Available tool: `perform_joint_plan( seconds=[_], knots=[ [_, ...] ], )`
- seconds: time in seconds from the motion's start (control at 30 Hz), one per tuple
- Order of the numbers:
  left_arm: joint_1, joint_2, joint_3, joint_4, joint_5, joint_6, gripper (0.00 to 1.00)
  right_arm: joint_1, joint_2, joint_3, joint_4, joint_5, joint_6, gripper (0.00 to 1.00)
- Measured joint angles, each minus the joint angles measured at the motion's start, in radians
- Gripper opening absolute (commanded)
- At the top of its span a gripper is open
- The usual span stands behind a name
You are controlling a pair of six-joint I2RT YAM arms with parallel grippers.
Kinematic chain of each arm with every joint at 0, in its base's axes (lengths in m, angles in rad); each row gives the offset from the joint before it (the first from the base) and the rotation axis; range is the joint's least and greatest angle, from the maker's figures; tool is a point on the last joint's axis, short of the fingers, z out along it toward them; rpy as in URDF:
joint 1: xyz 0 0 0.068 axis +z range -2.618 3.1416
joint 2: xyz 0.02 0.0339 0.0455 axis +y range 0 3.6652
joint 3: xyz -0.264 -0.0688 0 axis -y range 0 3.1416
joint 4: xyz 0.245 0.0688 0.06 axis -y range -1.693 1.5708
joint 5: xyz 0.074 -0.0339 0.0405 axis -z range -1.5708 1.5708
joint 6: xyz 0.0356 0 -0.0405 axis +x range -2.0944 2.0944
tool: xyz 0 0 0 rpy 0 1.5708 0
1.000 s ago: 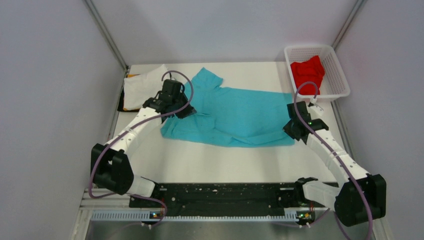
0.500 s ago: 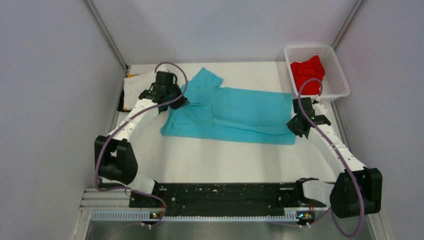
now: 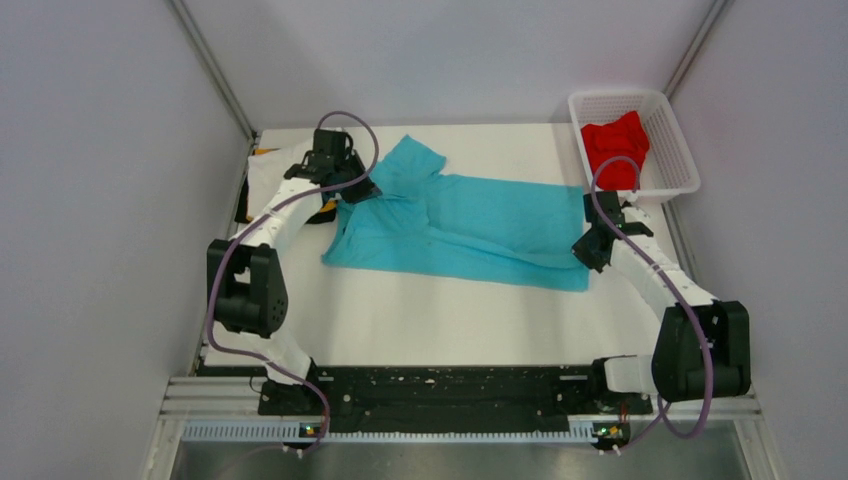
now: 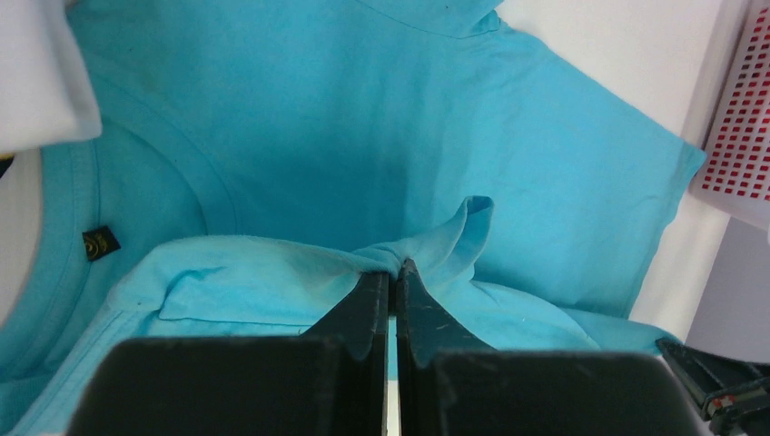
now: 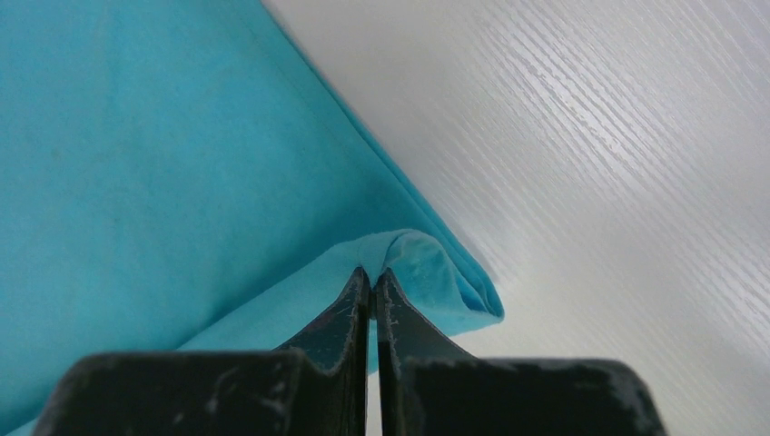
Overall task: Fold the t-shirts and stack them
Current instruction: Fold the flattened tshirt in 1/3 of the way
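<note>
A turquoise-blue t-shirt (image 3: pixel 470 225) lies spread across the middle of the table, its near long edge folded over. My left gripper (image 3: pixel 352 190) is shut on a pinch of its cloth (image 4: pixel 413 259) near the collar end. My right gripper (image 3: pixel 588 252) is shut on the folded hem corner (image 5: pixel 413 259) at the shirt's right end. A red t-shirt (image 3: pixel 614 143) sits crumpled in the basket. A white t-shirt (image 3: pixel 272 175) lies folded at the far left, over a yellow-orange edge (image 3: pixel 263 152) and a black one (image 3: pixel 243 210).
The white mesh basket (image 3: pixel 676 140) stands at the back right corner, its wall (image 4: pixel 745 136) showing in the left wrist view. Side walls close in the table on the left and right. Bare white tabletop (image 3: pixel 440 320) lies in front of the shirt.
Both grippers have carried the shirt's near edge away from the arm bases, folding it over the shirt. The left one moved up and left toward the white shirt; the right one sank slightly.
</note>
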Motion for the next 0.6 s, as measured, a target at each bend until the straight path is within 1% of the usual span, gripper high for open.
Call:
perform_joint_plan(
  seconds=[0.03,0.07,0.1,0.13,0.17,0.2,0.23,0.27,0.3,0.33,0.37,0.4,0.5,0.6],
  knots=[
    [0.0,0.021,0.017,0.008,0.011,0.014,0.01,-0.004,0.011,0.003,0.011,-0.001,-0.001,0.07],
    [0.001,0.045,0.037,0.011,0.019,0.025,0.09,-0.01,0.024,0.005,0.023,-0.003,-0.002,0.12],
    [0.001,0.071,0.06,0.013,0.023,0.035,0.19,-0.015,0.035,0.008,0.032,-0.004,0.0,0.2],
    [0.001,0.108,0.093,0.013,0.024,0.048,0.32,-0.023,0.05,0.011,0.044,-0.006,0.001,0.33],
    [0.001,0.136,0.116,0.013,0.022,0.057,0.45,-0.032,0.065,0.017,0.052,-0.012,0.003,0.49],
    [0.001,0.17,0.151,0.0,0.02,0.065,0.56,-0.044,0.081,0.025,0.06,-0.022,0.003,0.57],
    [0.002,0.203,0.187,-0.015,0.019,0.075,0.9,-0.055,0.092,0.035,0.063,-0.028,0.01,0.65],
    [0.003,0.238,0.228,-0.034,0.02,0.079,0.98,-0.063,0.1,0.047,0.063,-0.028,0.005,0.73],
    [0.004,0.265,0.264,-0.051,0.02,0.087,0.99,-0.07,0.103,0.06,0.062,-0.025,0.003,0.82],
    [0.005,0.284,0.293,-0.063,0.018,0.089,0.99,-0.073,0.102,0.076,0.059,-0.02,-0.003,0.86],
    [0.006,0.29,0.309,-0.072,0.017,0.09,0.99,-0.075,0.099,0.095,0.06,-0.013,-0.013,0.94],
    [0.008,0.291,0.319,-0.083,0.016,0.093,0.99,-0.076,0.092,0.114,0.061,-0.007,-0.032,0.98],
    [0.008,0.27,0.324,-0.092,0.02,0.095,0.99,-0.076,0.044,0.138,0.074,-0.014,-0.09,0.99],
    [0.008,0.216,0.266,-0.068,0.055,0.092,0.99,-0.072,-0.006,0.135,0.09,-0.106,-0.156,0.99]
  ],
)
